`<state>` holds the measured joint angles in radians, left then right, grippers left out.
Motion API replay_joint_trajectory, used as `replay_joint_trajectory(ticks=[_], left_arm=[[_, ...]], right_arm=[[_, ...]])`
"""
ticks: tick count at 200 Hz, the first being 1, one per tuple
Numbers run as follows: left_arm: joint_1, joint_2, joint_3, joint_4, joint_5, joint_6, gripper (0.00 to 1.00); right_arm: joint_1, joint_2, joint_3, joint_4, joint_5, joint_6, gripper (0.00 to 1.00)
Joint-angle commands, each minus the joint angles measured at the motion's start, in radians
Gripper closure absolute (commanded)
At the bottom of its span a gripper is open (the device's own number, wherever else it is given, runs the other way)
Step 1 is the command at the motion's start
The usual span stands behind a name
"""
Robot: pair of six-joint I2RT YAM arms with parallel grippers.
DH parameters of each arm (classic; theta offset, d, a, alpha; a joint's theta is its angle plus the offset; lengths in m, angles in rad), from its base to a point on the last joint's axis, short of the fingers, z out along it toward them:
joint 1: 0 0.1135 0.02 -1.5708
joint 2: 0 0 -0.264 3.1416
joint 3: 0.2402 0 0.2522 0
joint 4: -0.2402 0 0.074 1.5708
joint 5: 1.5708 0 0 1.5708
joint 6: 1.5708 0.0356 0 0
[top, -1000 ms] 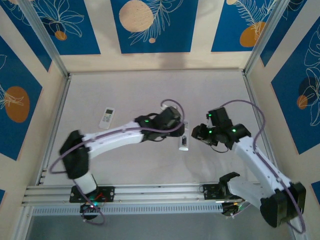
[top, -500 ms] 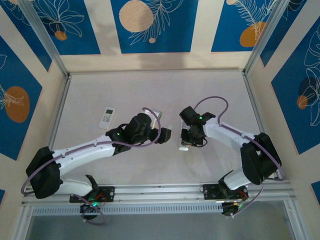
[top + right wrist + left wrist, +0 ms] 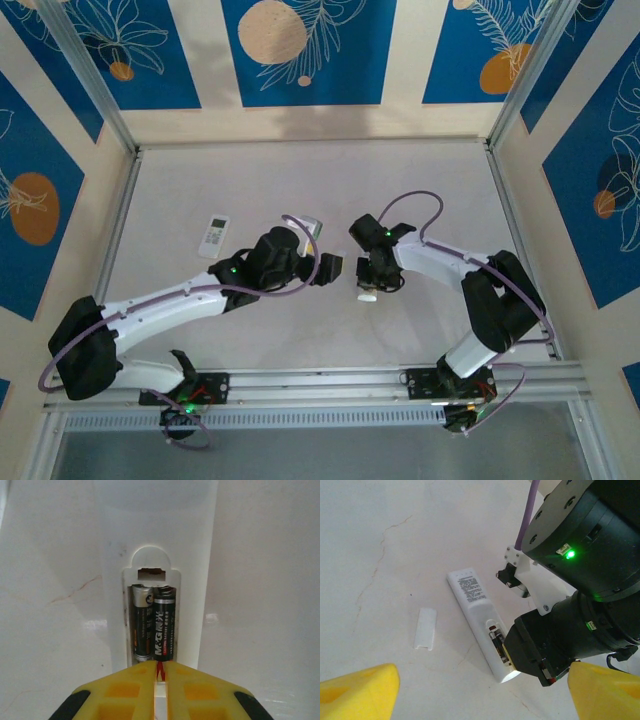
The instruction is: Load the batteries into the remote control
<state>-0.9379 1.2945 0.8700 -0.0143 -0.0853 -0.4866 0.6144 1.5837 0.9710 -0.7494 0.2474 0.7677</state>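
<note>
A pale grey table (image 3: 200, 180) sits enclosed by cream walls (image 3: 208, 60) bearing blue panels (image 3: 350, 80) with orange circles (image 3: 272, 30).

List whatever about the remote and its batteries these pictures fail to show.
- Right wrist view: the lower ends of the two dark cylindrical batteries sit behind the shut yellow right pincer.
- Left wrist view: the black right arm covers part of the open bay of the long white plastic remote.
- Top view: that bay is too small to make out.
</note>
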Motion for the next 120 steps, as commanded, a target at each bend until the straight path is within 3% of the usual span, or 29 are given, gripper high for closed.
replay_joint_trajectory(ticks=[1,82,120], left_arm=[[0.001,-0.019,-0.011,0.027,-0.028,0.015,0.13],[0.001,-0.003,-0.009,0.034,-0.027,-0.001,0.12],[0.001,-0.007,-0.014,0.027,-0.035,0.0,0.12]], right_arm=[[0.005,0.032,0.02,-0.003,0.027,0.017,0.87],[0.011,0.095,0.029,-0.012,0.067,0.01,0.94],[0.009,-0.032,0.098,-0.06,0.062,-0.002,0.83]])
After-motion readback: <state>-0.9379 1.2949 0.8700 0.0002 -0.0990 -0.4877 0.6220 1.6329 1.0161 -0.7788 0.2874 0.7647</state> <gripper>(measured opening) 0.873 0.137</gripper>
